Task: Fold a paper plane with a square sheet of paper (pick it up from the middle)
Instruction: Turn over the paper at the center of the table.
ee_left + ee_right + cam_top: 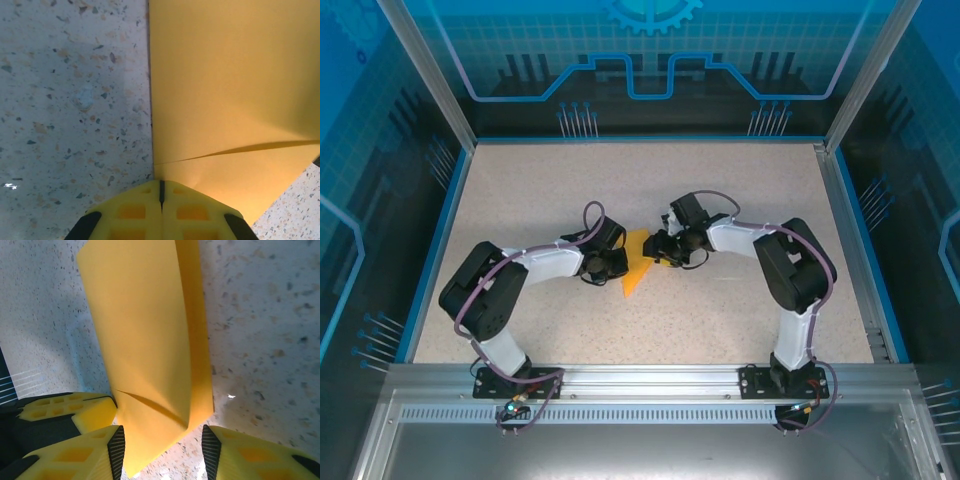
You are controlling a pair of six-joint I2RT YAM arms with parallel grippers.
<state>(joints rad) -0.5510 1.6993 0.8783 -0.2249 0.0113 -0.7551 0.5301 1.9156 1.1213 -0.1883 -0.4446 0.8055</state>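
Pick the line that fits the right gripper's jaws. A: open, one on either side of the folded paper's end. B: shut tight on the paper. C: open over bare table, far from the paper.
A: in the right wrist view the right gripper has its jaws apart, flanking one end of the folded paper.

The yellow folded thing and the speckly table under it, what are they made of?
The folded sheet looks like thin paper: it is matte orange-yellow, with sharp creases and layers lying flat. The table looks like stone or a stone-patterned laminate. It is pale with dark and tan specks and a slight sheen. Which of the two it is can't be told from here.
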